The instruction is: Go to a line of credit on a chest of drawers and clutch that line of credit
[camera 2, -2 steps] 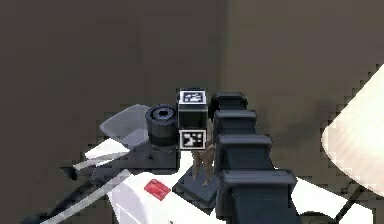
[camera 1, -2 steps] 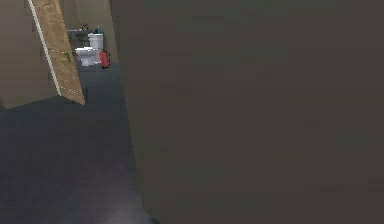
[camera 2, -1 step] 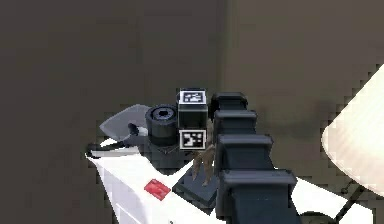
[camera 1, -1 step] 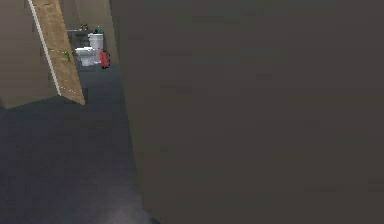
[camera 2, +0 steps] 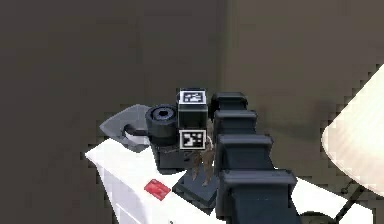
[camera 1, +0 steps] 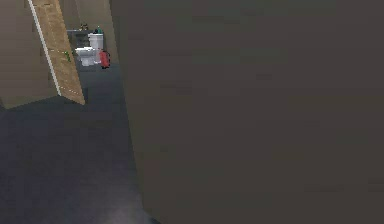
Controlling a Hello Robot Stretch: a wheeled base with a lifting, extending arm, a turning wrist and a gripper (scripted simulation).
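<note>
Robot arm stretched over a white chest of drawers (camera 2: 125, 170), gripper (camera 2: 201, 170) near a small red card (camera 2: 158, 187) lying flat on top, likely the line of credit - approach apparently done, lift still ahead - gripper's state and load cannot be told.

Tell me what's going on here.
The robot's arm reaches out to a white chest of drawers, with the gripper at its top. A small red card lies flat on that top, close to the gripper; whether the gripper holds anything cannot be told. A cream lampshade stands at the arm side view's right. Ahead are a dark wall and an open wooden door.
</note>
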